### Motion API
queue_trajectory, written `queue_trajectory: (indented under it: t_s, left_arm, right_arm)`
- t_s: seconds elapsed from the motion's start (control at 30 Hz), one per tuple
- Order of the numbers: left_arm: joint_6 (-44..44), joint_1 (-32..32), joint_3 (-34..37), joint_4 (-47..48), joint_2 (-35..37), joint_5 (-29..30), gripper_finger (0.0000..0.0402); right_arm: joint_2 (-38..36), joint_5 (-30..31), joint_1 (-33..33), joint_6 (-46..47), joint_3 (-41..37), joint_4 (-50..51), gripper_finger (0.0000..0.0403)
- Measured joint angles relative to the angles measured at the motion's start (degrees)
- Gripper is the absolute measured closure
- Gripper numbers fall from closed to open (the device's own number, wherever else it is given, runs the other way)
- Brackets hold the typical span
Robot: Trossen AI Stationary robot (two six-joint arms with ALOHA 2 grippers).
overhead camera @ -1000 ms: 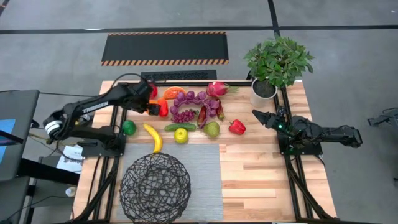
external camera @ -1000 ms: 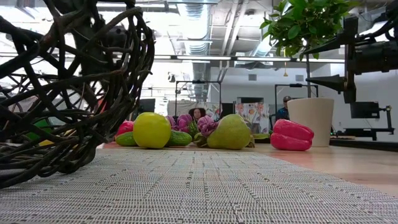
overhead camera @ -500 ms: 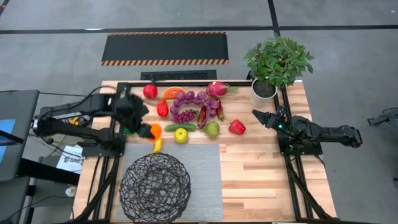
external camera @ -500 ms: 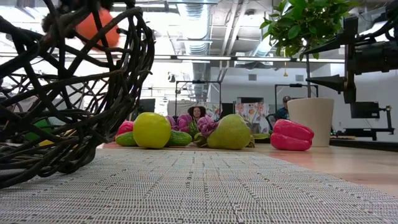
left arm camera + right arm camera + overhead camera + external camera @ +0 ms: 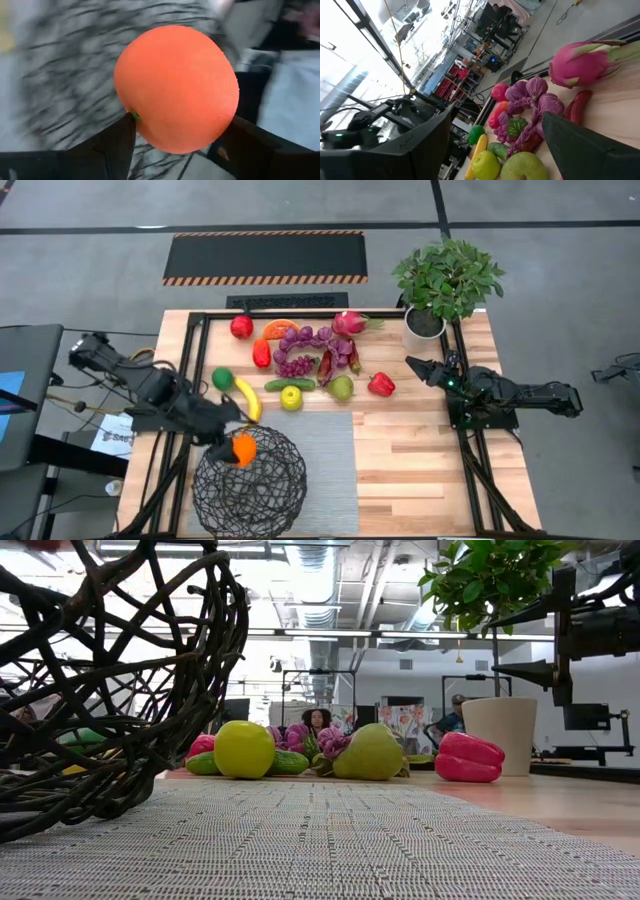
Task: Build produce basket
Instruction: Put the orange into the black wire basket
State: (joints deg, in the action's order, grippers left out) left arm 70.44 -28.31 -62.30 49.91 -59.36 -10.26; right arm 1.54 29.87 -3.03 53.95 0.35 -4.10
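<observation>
An orange (image 5: 243,448) is being held between the fingers of the left gripper (image 5: 238,447) above the far left part of the basket (image 5: 250,480), just inside its rim. In the left wrist view the orange (image 5: 176,88) is being clamped below its widest part, with the blurred basket (image 5: 65,75) wire showing beyond it.

The orange is being judged as light, hard and smooth, a round toy that could slip or roll if it is pinched off-centre; a hold across its middle is being judged the safest. The basket is being judged as stiff open wire, light enough to be nudged across the mat (image 5: 325,470) by a careless touch, and its gaps look narrower than the orange.

Compared with half a second earlier, the left arm is being swung nearer: then the orange was being carried over the table just beside the banana (image 5: 247,398), short of the basket; now it is over the wire. The lime (image 5: 222,378), which was being hidden under the arm, is being shown again to the left of the banana. In the low view the orange, seen earlier through the top of the basket (image 5: 110,690), is no longer being shown. The rest of the produce is lying unmoved.

The right gripper (image 5: 418,367) is being kept idle near the plant (image 5: 447,278), right of the red pepper (image 5: 380,384), its jaws standing apart.
</observation>
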Motion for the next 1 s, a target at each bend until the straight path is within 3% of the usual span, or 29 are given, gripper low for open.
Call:
queue_trajectory:
  t_s: [0.17,0.27,0.57,0.83,0.93,1.0]
  left_arm:
    - [-1.17,-2.75,0.02,-21.78,0.16,7.23,0.0153]
    - [-1.61,-3.26,0.02,-32.14,0.26,8.26,0.0151]
    - [-1.89,-3.04,0.02,-53.46,0.22,12.96,0.0150]
    - [-13.23,-3.04,0.00,-79.52,0.25,16.98,0.0150]
    - [-16.83,-3.04,-0.01,-83.98,0.27,16.54,0.0150]
    - [-19.31,-3.04,-0.03,-82.00,0.31,15.99,0.0150]
  right_arm:
    - [0.00,0.00,0.00,-0.46,0.00,0.00,0.0069]
    - [0.00,0.00,0.00,-0.50,0.00,0.00,0.0069]
    - [0.00,0.00,-0.01,-0.58,0.00,0.00,0.0069]
    - [0.00,0.00,-0.01,-0.62,0.01,0.00,0.0069]
    - [0.00,0.00,0.00,-0.61,-0.01,0.00,0.0069]
    - [0.00,0.00,-0.01,-0.61,-0.01,0.00,0.0069]
